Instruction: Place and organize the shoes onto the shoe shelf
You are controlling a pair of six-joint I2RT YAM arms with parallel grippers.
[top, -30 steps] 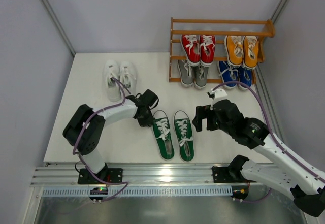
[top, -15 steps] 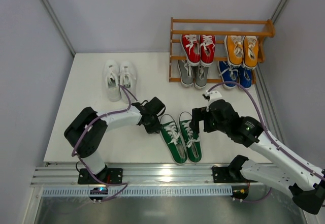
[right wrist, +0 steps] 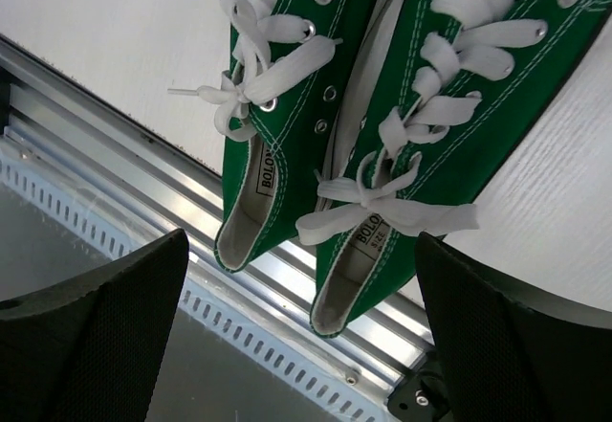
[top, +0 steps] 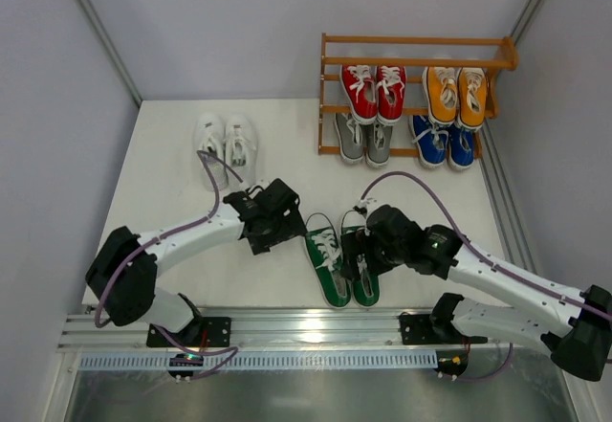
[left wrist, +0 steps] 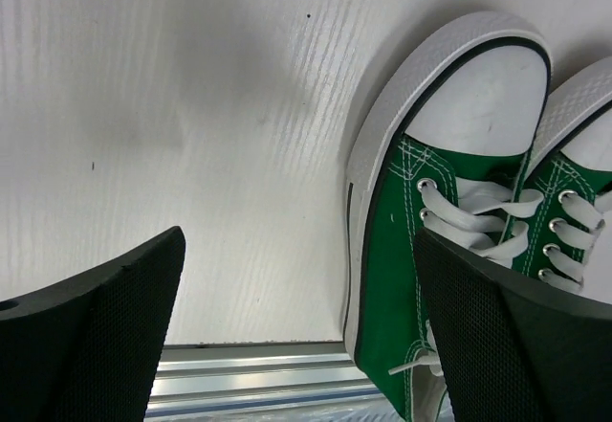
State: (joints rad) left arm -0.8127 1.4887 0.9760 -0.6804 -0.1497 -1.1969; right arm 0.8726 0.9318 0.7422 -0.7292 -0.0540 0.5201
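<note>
Two green shoes (top: 330,267) lie side by side at the table's near edge, toes pointing away. My left gripper (top: 284,227) is open just left of them. In the left wrist view the left green shoe (left wrist: 392,240) lies by the right finger (left wrist: 507,345), with bare table between the jaws. My right gripper (top: 357,254) hangs open over the pair. Its wrist view shows both green heels (right wrist: 287,202) between the wide fingers (right wrist: 96,336). The white shoes (top: 226,143) lie at the back left. The shoe shelf (top: 417,62) holds red (top: 374,92), orange (top: 456,93), grey (top: 362,138) and blue (top: 443,144) pairs.
The shelf's top tier (top: 418,41) carries nothing. An aluminium rail (top: 306,331) runs along the table's near edge, right under the green heels. Walls close in at the left and right.
The green pair slid right and toward the near edge. My left gripper rose a little and went from shut to open. My right gripper moved left and down over the pair.
</note>
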